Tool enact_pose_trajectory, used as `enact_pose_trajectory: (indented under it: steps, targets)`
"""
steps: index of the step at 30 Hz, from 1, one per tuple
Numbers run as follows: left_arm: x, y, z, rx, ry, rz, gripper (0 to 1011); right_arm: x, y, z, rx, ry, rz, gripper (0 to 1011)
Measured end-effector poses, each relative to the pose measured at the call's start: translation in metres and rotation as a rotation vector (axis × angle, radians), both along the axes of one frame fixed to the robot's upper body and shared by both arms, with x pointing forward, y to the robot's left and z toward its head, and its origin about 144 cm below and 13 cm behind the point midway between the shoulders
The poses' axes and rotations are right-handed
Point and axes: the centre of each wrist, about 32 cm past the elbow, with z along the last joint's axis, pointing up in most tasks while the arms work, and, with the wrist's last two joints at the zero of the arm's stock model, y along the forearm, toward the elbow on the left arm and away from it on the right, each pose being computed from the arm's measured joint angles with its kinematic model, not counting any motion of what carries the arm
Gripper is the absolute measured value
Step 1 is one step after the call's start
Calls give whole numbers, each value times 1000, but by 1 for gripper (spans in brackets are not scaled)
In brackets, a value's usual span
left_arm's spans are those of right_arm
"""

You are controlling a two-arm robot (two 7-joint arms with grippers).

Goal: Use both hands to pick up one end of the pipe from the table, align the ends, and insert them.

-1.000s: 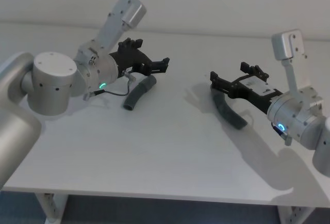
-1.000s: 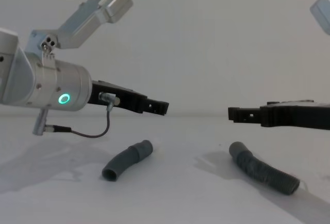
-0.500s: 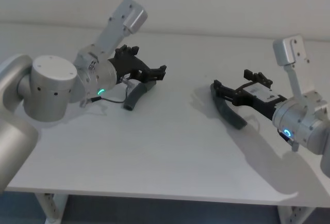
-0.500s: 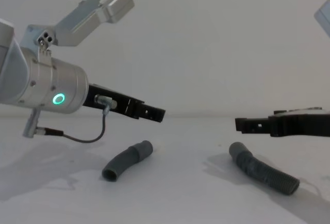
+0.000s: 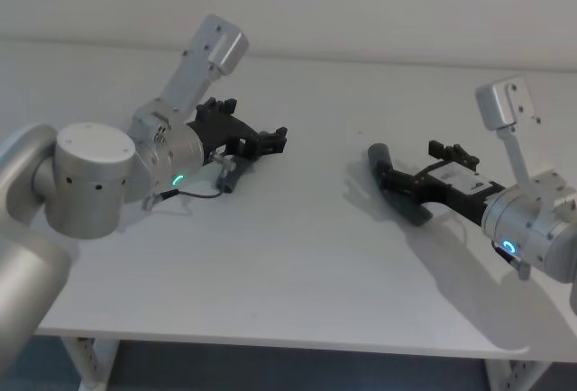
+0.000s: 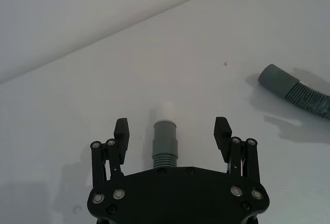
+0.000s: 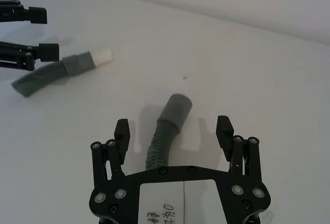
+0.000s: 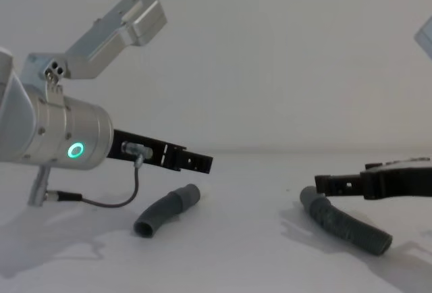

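Note:
Two dark grey ribbed pipe pieces lie on the white table (image 5: 288, 265). The shorter piece (image 8: 165, 210) is on the left, and its cuff (image 6: 165, 141) ends in a whitish tip (image 6: 164, 114). My left gripper (image 5: 273, 141) hovers low over it, open, with its fingers (image 6: 121, 128) on either side of the cuff and not touching it. The longer piece (image 8: 344, 224) is on the right with a plain wide cuff (image 7: 175, 108). My right gripper (image 7: 172, 126) is open and straddles that piece just behind the cuff.
A thin cable loop (image 8: 128, 195) hangs from my left wrist close to the shorter piece. Bare table stretches between the two pieces. The table's front edge (image 5: 270, 341) runs near the bottom of the head view, and a plain wall stands behind.
Both grippers have come down and outward over their pipe pieces. In the head view the left one now covers most of the shorter piece. The pieces have not moved.

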Motion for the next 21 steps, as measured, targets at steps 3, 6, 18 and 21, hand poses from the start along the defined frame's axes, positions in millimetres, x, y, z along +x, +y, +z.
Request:
enact_pose_trajectory:
  steps: [3, 6, 18, 21]
  targets:
    - [0, 0, -4, -21, 8, 8, 1001, -1, -1, -1, -7, 14, 4, 1000]
    - [0, 1, -8, -41, 18, 16, 1001, -1, -1, -2, -13, 28, 9, 1000]
    - [1, 4, -20, -76, 61, 31, 1001, -3, -2, -5, -31, 63, 27, 1000]
    - [1, 6, -22, -73, 73, 32, 1001, -3, -2, -6, -33, 69, 32, 1000]
